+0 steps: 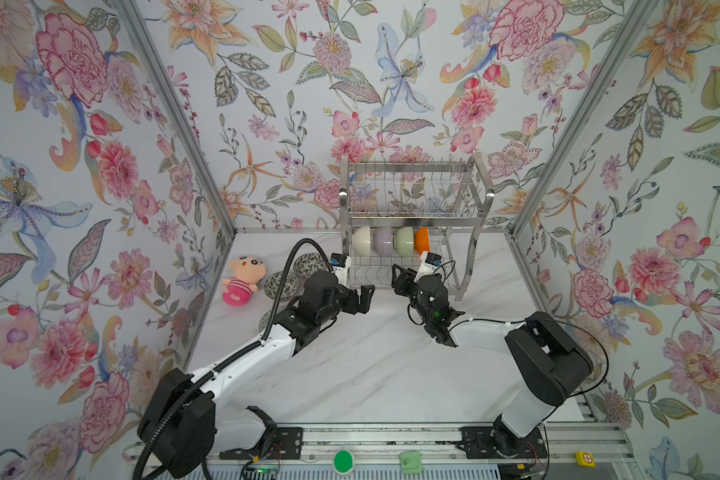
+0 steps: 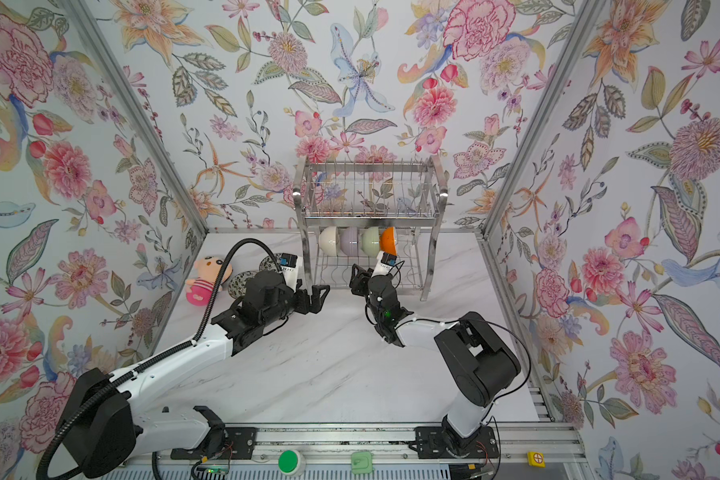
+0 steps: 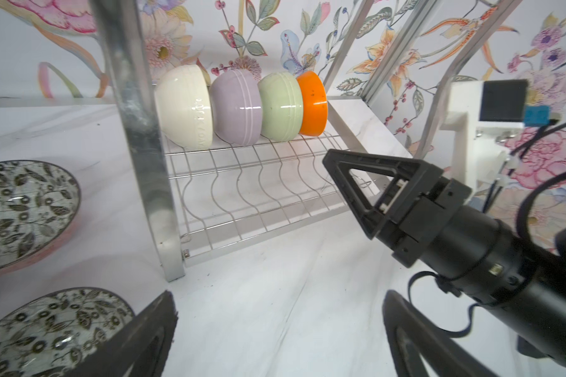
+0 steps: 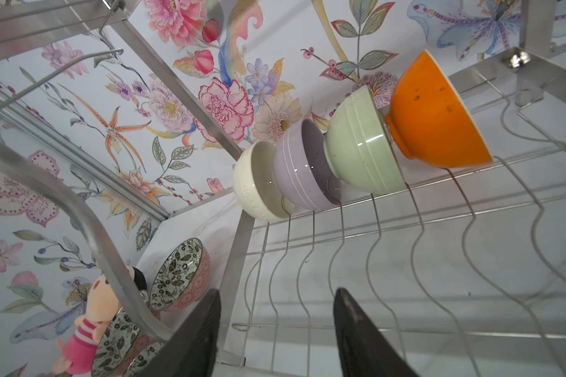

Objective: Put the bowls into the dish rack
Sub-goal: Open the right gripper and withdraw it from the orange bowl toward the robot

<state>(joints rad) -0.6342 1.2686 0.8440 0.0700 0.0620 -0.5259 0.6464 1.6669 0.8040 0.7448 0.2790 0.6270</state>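
Bowls with leaf-patterned insides sit upright on the tabletop, near and to the left of the left gripper, whose fingers are spread and empty. The right gripper, also parted and empty, is farther off. Four plain bowls stand on edge in the dish rack, with free slots in front.

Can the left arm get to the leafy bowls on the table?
Probably yes. The leafy bowls lie on the table close beside the left arm's fingers, which are open and empty; nothing stands between them.
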